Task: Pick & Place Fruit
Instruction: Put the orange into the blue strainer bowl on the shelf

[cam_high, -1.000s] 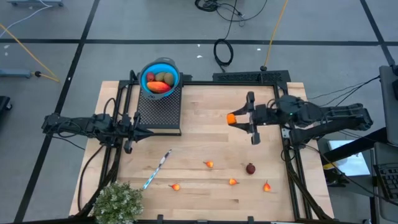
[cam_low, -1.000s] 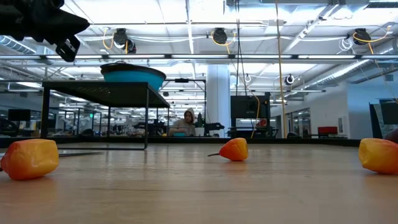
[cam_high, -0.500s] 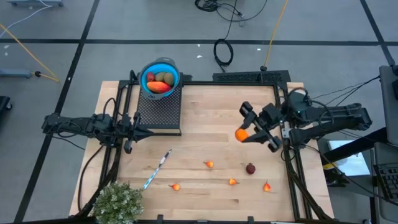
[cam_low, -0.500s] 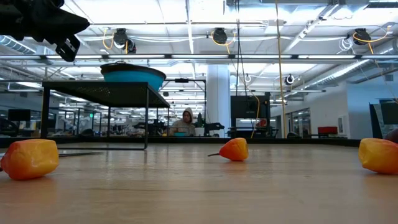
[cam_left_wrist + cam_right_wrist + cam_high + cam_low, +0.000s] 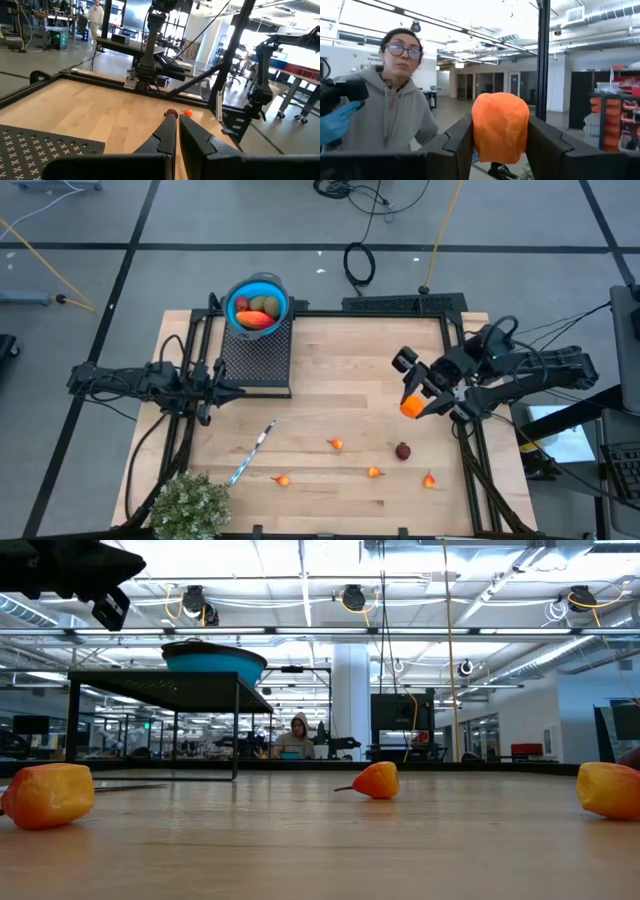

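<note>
My right gripper (image 5: 413,400) is shut on an orange toy fruit (image 5: 411,408), held above the table's right part; the right wrist view shows the fruit (image 5: 500,115) between my two dark fingers. My left gripper (image 5: 232,390) is shut and empty beside the black perforated stand (image 5: 255,355). A blue bowl (image 5: 258,284) at the stand's far end holds a long red-orange piece and olive-brown ovals. A dark red ball (image 5: 402,450) and small orange bits (image 5: 336,444) (image 5: 284,479) (image 5: 374,472) (image 5: 429,479) lie on the table's near half. My right gripper pinches the orange fruit by its two opposite sides (image 5: 479,137) between the two fingers (image 5: 456,145). The fingers reach about level, slanting toward the table's near left. The fruit is lifted clear of the table and stands up above the fingertips in the wrist view.
A blue-handled knife (image 5: 253,451) lies left of the bits and a bushy green plant (image 5: 190,505) stands at the near left corner. Black frame rails run along the table's left and right edges. A person in a grey hoodie (image 5: 395,115) stands beyond the table.
My right gripper has carried the orange fruit from the table's middle right toward the near and right edges, turning about as it went, and stays shut on it. The fruit stays clear of the table.
</note>
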